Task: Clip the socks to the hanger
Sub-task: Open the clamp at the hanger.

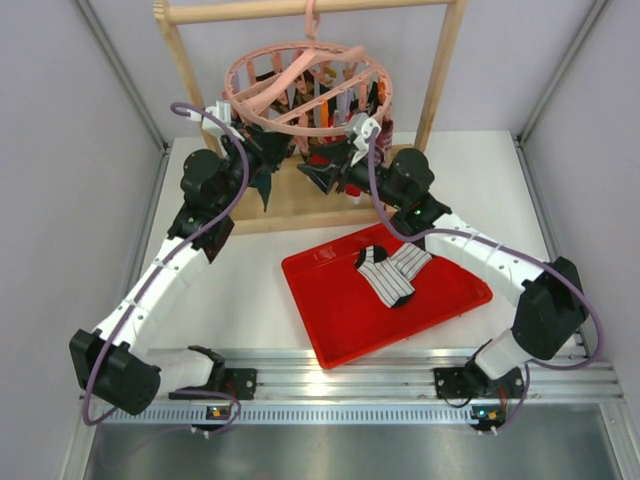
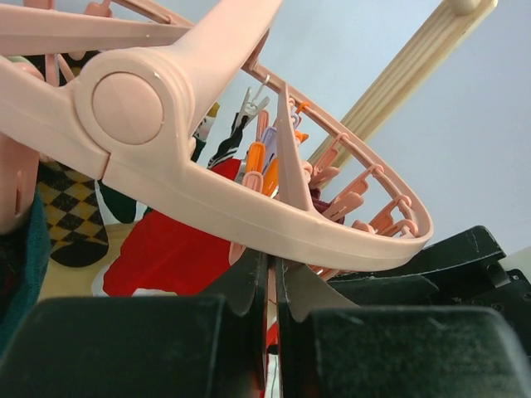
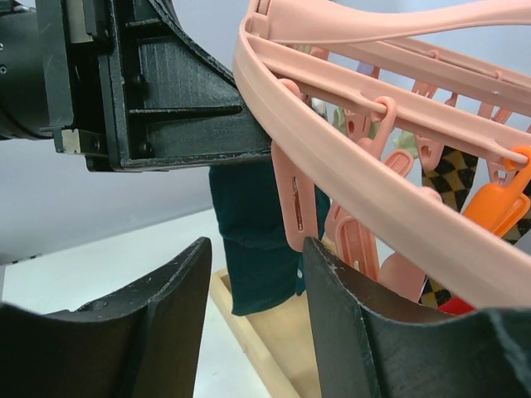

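No legible text, label, brand, number or sign on anything in any view.

My white worktop carries a flat red plastic tray, lying skewed near the middle of its near edge. A pale wooden rack frame stands along its far edge.

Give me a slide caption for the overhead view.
Left claw and right claw at the pink hanger; striped socks on red tray.
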You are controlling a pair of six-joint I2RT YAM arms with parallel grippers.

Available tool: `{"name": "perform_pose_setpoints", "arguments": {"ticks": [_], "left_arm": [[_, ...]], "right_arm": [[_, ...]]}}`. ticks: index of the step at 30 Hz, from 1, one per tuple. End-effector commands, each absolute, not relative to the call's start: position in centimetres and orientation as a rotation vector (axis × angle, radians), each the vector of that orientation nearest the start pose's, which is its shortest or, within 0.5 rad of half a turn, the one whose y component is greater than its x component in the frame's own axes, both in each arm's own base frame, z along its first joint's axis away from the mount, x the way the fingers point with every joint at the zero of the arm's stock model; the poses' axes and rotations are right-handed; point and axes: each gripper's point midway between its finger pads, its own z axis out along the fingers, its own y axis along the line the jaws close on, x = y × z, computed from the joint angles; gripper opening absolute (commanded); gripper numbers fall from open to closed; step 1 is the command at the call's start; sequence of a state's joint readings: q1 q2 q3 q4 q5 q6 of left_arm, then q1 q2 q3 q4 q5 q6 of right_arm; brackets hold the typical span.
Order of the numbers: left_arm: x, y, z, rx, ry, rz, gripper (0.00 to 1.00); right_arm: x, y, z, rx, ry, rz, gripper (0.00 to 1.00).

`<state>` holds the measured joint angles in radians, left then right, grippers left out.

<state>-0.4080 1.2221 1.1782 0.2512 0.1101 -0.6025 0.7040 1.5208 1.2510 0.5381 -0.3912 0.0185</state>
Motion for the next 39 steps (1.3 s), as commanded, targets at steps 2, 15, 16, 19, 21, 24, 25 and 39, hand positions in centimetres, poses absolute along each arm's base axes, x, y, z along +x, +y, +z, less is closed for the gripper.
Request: {"name": "perform_pose_setpoints", "arguments": {"ticks": [2, 15, 16, 19, 21, 24, 25, 39], "left_arm": [[35.5, -21.6, 44.8, 0.025, 1.400, -0.969, 0.00], [35.2, -21.1, 44.0, 0.024, 1.440, -0.928, 0.00], [35.1, -21.1, 43.9, 0.029, 1.442, -0.930, 0.00], [34.9, -21.3, 44.0, 0.040, 1.444, -0.942, 0.00], [34.8, -21.4, 44.0, 0.047, 1.449, -0.949, 0.00], [34.6, -21.6, 44.1, 0.053, 1.451, -0.962, 0.00], [34.5, -21.7, 44.1, 0.052, 1.454, -0.970, 0.00], [32.3, -21.9, 44.9, 0.076, 1.429, -1.056, 0.55]], "right_arm": [[33.9, 37.5, 43.4, -0.748, 1.020, 0.861, 0.48], [34.9, 35.0, 44.0, -0.658, 1.009, 0.716, 0.50], [34.8, 35.0, 44.1, -0.665, 1.006, 0.713, 0.50], [34.4, 35.5, 43.7, -0.707, 0.989, 0.728, 0.49], [33.7, 36.1, 43.8, -0.749, 0.965, 0.759, 0.48], [33.2, 36.9, 43.8, -0.778, 0.953, 0.795, 0.47], [33.1, 37.2, 43.6, -0.785, 0.954, 0.800, 0.47], [34.0, 36.9, 44.4, -0.720, 0.997, 0.789, 0.00]]}}
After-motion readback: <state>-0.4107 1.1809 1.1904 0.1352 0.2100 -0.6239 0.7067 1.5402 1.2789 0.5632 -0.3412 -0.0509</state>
